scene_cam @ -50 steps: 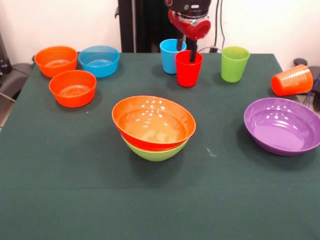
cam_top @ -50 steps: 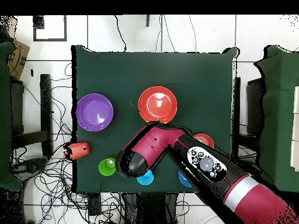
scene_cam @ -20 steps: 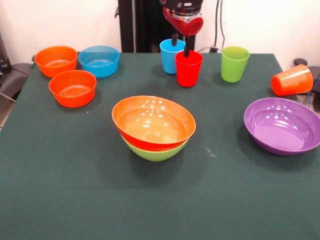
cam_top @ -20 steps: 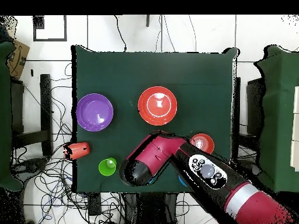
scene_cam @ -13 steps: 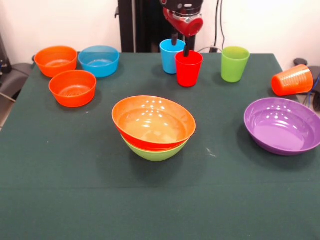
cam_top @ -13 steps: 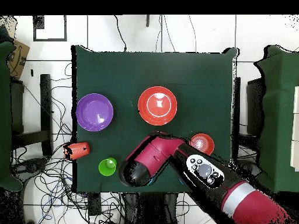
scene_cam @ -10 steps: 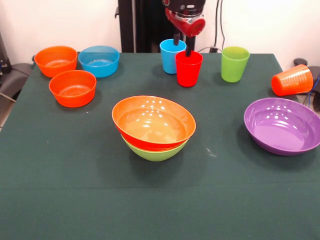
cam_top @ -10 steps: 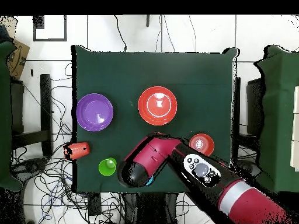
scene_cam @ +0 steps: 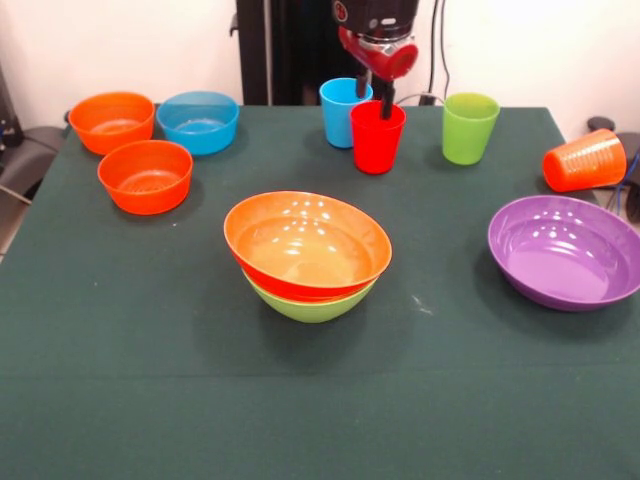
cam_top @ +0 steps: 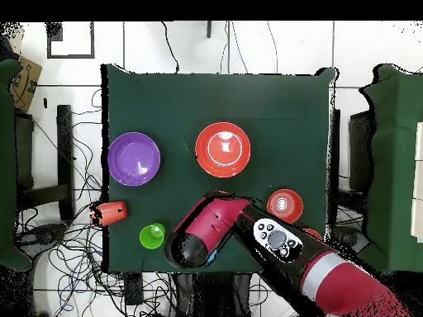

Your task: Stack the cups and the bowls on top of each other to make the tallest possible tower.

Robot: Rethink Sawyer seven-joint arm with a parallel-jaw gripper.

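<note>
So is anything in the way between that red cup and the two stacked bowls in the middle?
Nothing visible is. Only bare green table lies between the red cup and the orange-red bowl nested in the lime green bowl. The light blue cup stands behind, off that path.

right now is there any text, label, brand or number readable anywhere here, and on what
None can be read.
The cups and bowls, such as the red cup and the purple bowl, are plain.
The cardboard box at the overhead view's edge bears a dark mark, too small to read.
</note>
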